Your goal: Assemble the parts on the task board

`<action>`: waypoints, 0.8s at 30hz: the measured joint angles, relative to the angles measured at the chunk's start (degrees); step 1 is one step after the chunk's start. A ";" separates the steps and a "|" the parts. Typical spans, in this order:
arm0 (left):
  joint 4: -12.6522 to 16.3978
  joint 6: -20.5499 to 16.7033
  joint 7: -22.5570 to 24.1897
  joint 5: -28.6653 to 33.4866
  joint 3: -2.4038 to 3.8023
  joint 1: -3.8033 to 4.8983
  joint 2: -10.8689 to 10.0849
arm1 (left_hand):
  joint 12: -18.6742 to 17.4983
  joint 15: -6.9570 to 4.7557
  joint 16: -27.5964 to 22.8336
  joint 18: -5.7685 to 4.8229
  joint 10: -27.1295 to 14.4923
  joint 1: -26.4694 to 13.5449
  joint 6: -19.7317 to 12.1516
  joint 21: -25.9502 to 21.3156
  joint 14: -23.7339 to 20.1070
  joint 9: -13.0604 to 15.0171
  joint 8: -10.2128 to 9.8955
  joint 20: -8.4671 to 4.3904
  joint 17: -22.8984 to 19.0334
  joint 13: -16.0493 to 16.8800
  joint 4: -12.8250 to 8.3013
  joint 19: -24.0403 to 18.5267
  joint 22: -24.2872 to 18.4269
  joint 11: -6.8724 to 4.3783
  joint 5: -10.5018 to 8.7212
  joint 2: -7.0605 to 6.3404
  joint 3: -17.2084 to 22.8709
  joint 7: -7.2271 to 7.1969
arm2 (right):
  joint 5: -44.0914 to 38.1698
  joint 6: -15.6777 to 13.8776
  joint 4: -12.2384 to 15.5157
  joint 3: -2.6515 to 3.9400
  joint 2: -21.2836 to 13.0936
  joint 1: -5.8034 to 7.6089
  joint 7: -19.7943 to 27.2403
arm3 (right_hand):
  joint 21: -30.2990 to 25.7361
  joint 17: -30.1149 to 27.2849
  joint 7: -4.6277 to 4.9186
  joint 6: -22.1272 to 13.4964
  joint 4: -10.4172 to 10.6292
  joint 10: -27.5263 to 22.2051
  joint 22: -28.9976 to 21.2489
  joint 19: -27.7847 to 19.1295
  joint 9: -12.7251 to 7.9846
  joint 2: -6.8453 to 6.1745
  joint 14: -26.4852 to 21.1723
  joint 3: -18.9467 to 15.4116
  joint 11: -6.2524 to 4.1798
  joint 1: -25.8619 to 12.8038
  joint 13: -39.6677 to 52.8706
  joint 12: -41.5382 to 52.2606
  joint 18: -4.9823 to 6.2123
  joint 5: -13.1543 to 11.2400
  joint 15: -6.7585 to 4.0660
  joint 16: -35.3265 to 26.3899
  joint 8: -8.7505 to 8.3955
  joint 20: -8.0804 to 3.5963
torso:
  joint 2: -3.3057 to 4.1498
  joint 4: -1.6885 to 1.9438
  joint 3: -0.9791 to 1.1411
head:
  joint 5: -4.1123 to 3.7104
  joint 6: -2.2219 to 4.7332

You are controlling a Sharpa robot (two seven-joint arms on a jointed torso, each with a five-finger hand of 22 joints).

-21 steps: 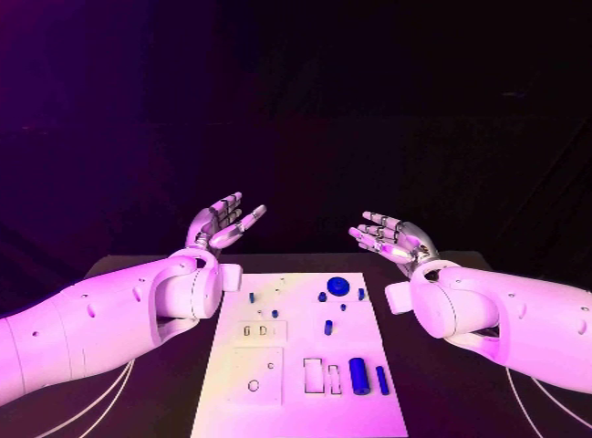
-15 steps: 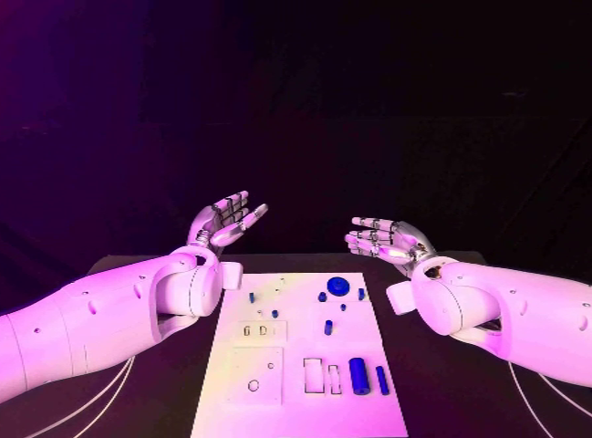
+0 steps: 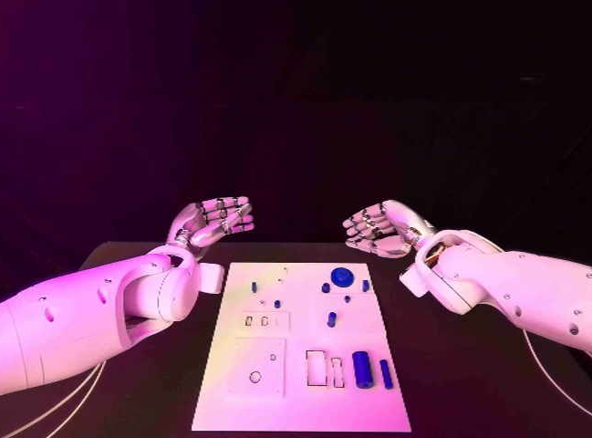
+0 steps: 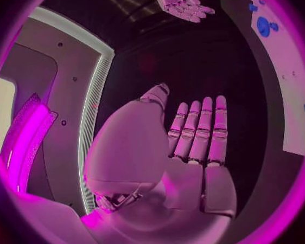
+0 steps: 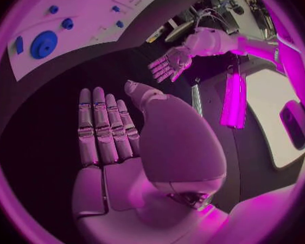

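Between raised empty hands, left (image 3: 212, 220) and right (image 3: 381, 228): task board (image 3: 285, 365), untouched.

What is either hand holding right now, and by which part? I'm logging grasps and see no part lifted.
Nothing is held. The left hand and right hand are both raised beyond the task board, fingers extended and empty; the blue parts lie on the board.

task board (image 3: 296, 383) unobstructed from above, open table (image 3: 138, 401) either side

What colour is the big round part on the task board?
Blue: the round part on the task board, clearest in the head view.
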 measured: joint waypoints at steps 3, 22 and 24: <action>1.81 0.32 0.00 -0.25 0.02 0.05 -1.18 | 0.00 -0.59 0.76 0.00 2.55 0.03 1.89 1.30 2.46 0.13 0.47 -0.44 1.06 0.04 -0.01 1.95 0.44 -0.32 -0.01 -0.03 1.07 0.37 | -6.70 1.02 -0.32 0.05 0.52 0.58 -2.03 | 2.27 1.09 -0.58 1.96 -0.71 2.72 0.97 3.38 0.29 -0.98 3.49 0.88 -0.93 -0.39 0.08 0.00 0.01 1.40 -1.25 1.30 0.63 -1.33 | 0.51 0.17 0.01 | -0.06 0.14; 13.59 1.60 -0.48 -2.31 0.40 0.33 -7.85 | -1.35 -3.90 12.60 -0.01 11.09 -1.08 6.77 20.29 10.62 -0.01 0.99 -4.79 15.65 0.38 -0.22 7.90 11.30 -2.57 -0.01 -3.84 6.37 0.74 | -37.44 10.14 -0.49 -0.04 3.66 1.98 -14.67 | 55.46 49.83 -4.86 6.82 -2.05 7.67 52.62 27.30 4.82 -5.76 22.19 1.86 -5.53 -4.75 1.09 0.00 -4.06 2.05 -7.75 54.99 0.75 -8.79 | 4.54 2.05 -0.60 | -1.80 0.03; 14.36 1.72 -0.52 -2.57 0.48 0.33 -8.07 | -1.35 -4.19 14.53 -0.01 11.09 -1.08 6.77 22.64 10.32 -0.01 0.99 -5.09 17.35 0.38 -0.38 7.32 12.88 -2.57 -0.01 -3.83 6.52 0.74 | -39.09 10.86 -0.69 -0.09 3.90 1.99 -15.56 | 61.41 55.48 -5.06 6.62 -1.92 7.49 60.12 29.08 5.44 -5.60 22.19 1.44 -5.45 -4.90 1.39 0.00 -5.04 2.05 -7.75 61.30 0.75 -8.56 | 4.92 2.22 -0.73 | -1.99 -0.01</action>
